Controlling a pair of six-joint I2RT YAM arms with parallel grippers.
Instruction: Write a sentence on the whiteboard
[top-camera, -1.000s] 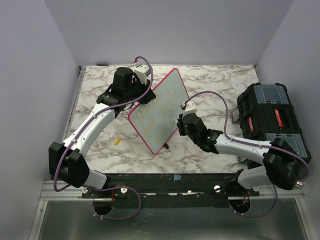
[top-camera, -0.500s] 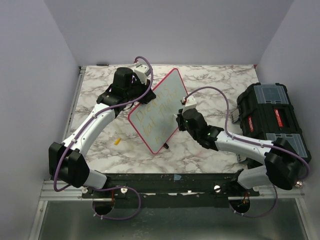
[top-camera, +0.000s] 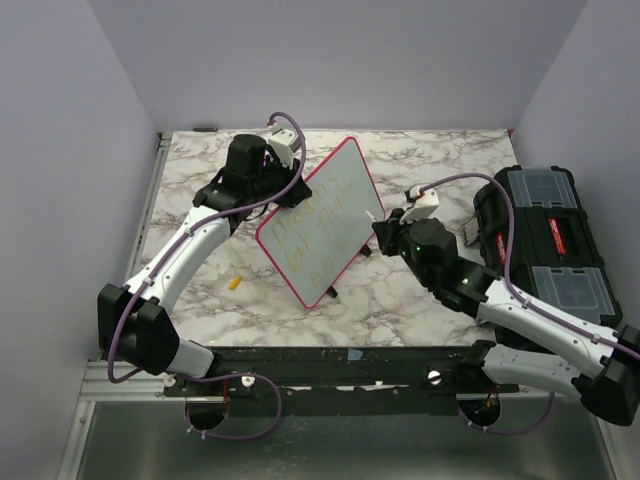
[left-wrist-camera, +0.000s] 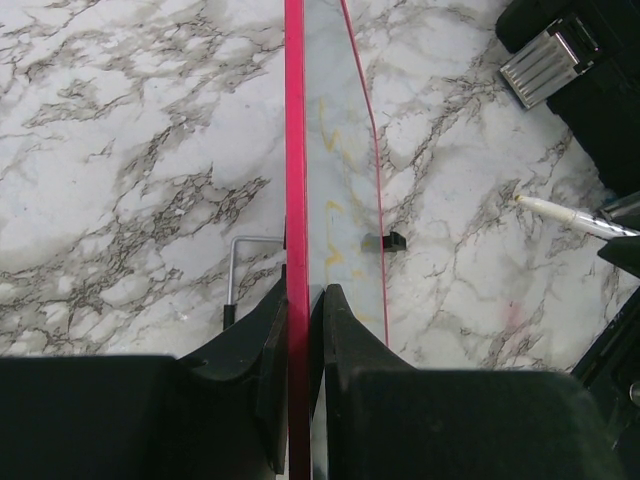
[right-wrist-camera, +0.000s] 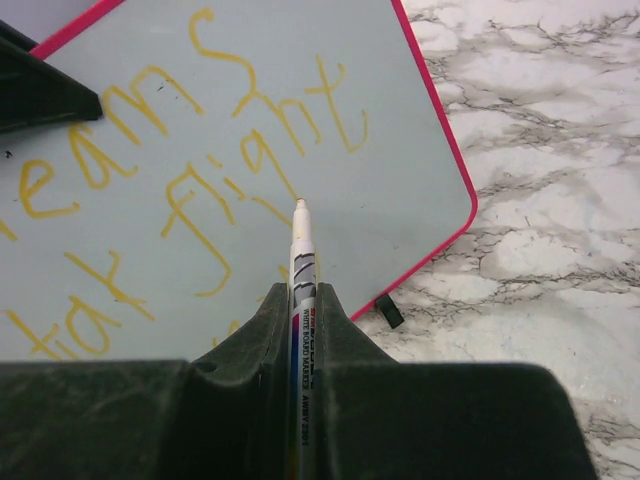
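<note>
- The left gripper (left-wrist-camera: 298, 305) stays clenched on the whiteboard (top-camera: 320, 225) rim, holding it tilted above the marble table (top-camera: 420, 160).
- The right gripper (right-wrist-camera: 300, 300), grasping the marker (right-wrist-camera: 301, 250), has swung rightward, away from the sentence (right-wrist-camera: 200, 170).

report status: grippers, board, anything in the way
Left gripper shut on board rim. Right gripper shut on marker, tip off board. Yellow lettering across it. Toolbox stands apart.
</note>
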